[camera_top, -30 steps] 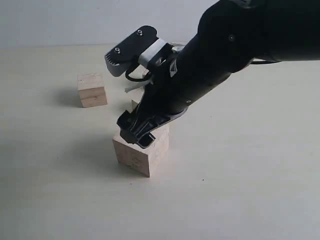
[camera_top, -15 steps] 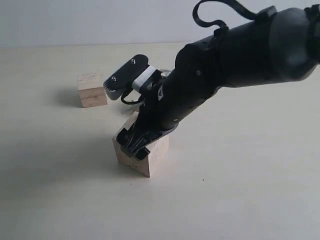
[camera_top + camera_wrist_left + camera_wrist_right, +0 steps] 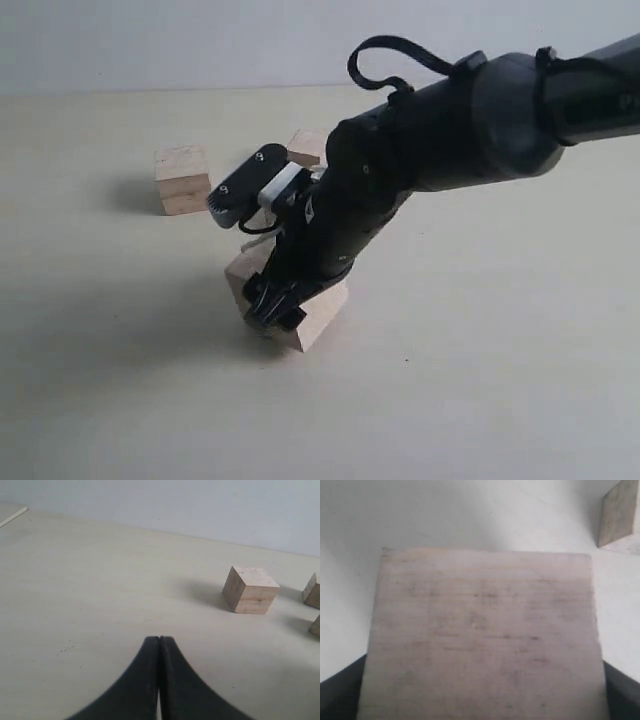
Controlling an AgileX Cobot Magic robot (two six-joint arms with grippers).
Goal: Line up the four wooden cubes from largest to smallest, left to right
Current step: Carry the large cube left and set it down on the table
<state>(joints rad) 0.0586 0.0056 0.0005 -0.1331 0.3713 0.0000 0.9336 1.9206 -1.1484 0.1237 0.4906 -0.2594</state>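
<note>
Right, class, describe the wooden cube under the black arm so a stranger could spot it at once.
On the pale table, find the black right gripper. The cube between its open fingers is nearest the camera and clearly bigger than the left cube and back cube.

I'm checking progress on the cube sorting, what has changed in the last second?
The right hand came down over the largest pale wooden cube, its fingers now flanking it; the cube seems to have turned slightly. The smaller wooden cube at the left stayed put.
</note>
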